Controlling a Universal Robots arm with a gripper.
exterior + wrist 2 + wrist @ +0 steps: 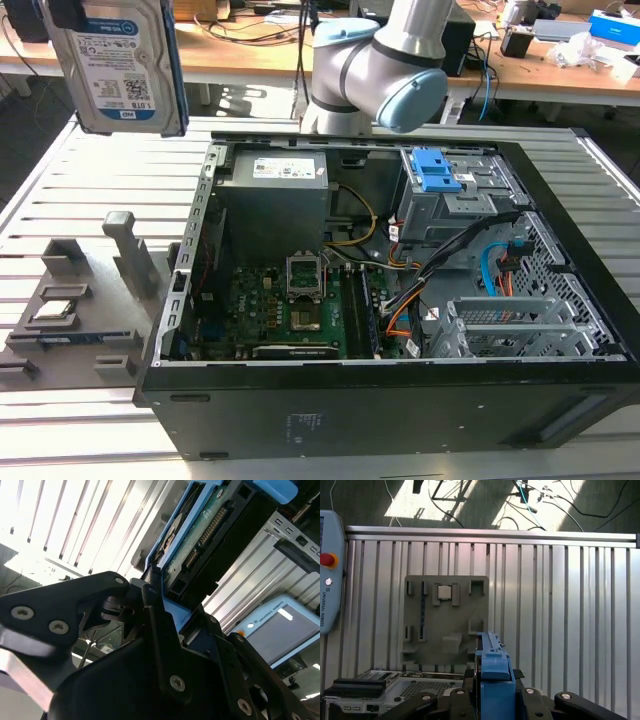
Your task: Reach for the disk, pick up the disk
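Disk (118, 62): aloft, picked up.
Gripper (170, 597): jaws pinched the disk's blue edge.
Left: nothing, by my judgement.

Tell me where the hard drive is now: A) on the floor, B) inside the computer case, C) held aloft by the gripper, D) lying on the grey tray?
C: the disk hangs in the air above the table, clamped in the gripper.

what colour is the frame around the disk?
Blue; the frame on the disk shows best in the first wrist view.
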